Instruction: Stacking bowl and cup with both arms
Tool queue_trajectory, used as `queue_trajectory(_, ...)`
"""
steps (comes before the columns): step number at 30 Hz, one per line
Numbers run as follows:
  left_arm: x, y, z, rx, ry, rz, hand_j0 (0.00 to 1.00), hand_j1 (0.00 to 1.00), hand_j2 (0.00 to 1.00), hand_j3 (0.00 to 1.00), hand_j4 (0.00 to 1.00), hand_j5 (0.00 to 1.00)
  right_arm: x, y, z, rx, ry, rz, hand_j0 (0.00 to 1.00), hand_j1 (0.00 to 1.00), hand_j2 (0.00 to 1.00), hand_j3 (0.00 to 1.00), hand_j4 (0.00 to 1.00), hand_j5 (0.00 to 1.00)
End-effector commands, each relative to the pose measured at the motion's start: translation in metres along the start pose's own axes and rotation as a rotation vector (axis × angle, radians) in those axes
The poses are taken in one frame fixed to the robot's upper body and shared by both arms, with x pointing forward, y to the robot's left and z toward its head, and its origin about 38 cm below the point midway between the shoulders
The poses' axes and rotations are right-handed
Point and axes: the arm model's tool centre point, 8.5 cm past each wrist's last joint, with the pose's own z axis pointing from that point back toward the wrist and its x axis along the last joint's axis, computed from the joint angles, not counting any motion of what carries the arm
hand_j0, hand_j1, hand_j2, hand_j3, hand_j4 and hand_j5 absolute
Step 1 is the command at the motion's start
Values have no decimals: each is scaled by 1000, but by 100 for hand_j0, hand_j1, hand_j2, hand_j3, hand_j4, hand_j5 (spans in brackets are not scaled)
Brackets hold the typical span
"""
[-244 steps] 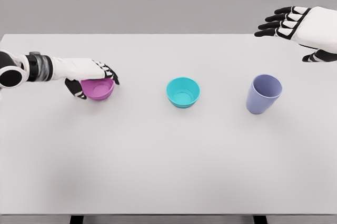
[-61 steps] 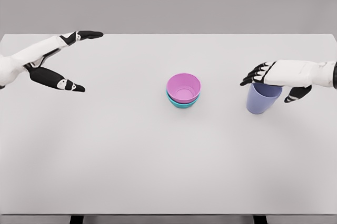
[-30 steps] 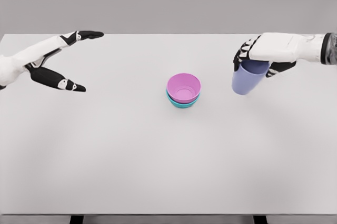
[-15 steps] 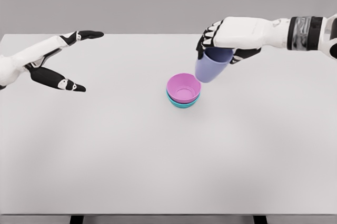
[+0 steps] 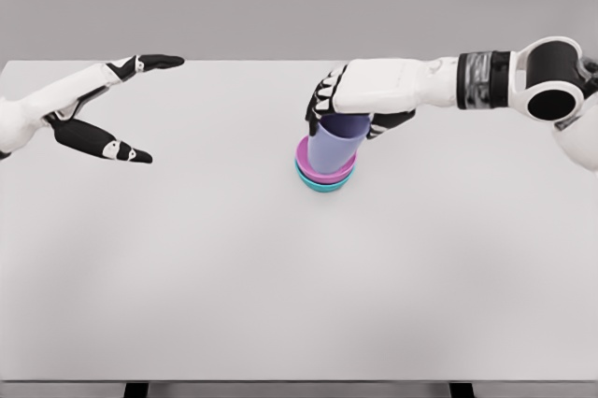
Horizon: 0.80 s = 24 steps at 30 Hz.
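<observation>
Right hand (image 5: pixel 353 97) clamped on lavender cup (image 5: pixel 333 144) rim — cup over pink bowl (image 5: pixel 326 170), nested in teal bowl (image 5: pixel 323 184), table (image 5: pixel 299 277) centre. Left hand (image 5: pixel 93 118) at 9 o'clock — fingers spread, empty.

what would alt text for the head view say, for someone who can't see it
The right hand grips a lilac cup from above over a pink bowl nested in a teal bowl mid-table. The left hand hovers open at the white table's left.

I am counting two bowls: pink (image 5: pixel 308 159) nested in teal (image 5: pixel 322 186). I am seeing one cup (image 5: pixel 334 144).
</observation>
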Motion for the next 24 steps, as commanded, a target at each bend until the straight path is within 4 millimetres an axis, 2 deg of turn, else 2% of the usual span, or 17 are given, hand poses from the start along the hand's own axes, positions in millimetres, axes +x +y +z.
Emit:
queue_trajectory(1,0,1,0,4,-2,6,100,100,100,100,100,100,-1,1,-3,1,-1,-11,65,65,65,65,65,65)
queue_trajectory(6,0,0,0,4,-1,7,100,100,100,100,100,100,-1,1,-6,-2,-6,-14,66,66,66,66,66,66)
queue_trajectory(7,0,1,0,4,-2,6,100,100,100,100,100,100,-1,1,-6,-1,-4,-14,69,69,69,69,69,69)
queue_trajectory(8,0,1,0,4,-2,6,100,100,100,100,100,100,-1,1,-6,3,-1,-7,88,88,88,88,88,88)
queue_trajectory(9,0,1,0,4,-2,6,100,100,100,100,100,100,0,0,-6,4,-3,2,100,100,100,100,100,100)
queue_trajectory(15,0,1,0,4,-2,6,100,100,100,100,100,100,-1,-4,-3,-4,3,8,100,100,100,100,100,100)
queue_trajectory(18,0,0,0,4,-1,7,100,100,100,100,100,100,-6,-10,6,-7,26,21,100,100,100,100,100,100)
queue_trajectory(20,0,1,0,4,-2,6,100,100,100,100,100,100,-22,-18,46,-41,116,22,100,100,100,100,100,100)
queue_trajectory(22,0,1,0,4,-2,6,100,100,100,100,100,100,-39,-21,103,-50,241,24,100,100,100,100,100,100)
queue_trajectory(23,0,1,0,4,-2,6,100,100,100,100,100,100,-44,-13,121,-34,282,11,100,100,100,100,100,100)
queue_trajectory(24,0,1,0,4,-2,6,100,100,100,100,100,100,-48,7,144,1,334,-26,100,100,100,100,100,100)
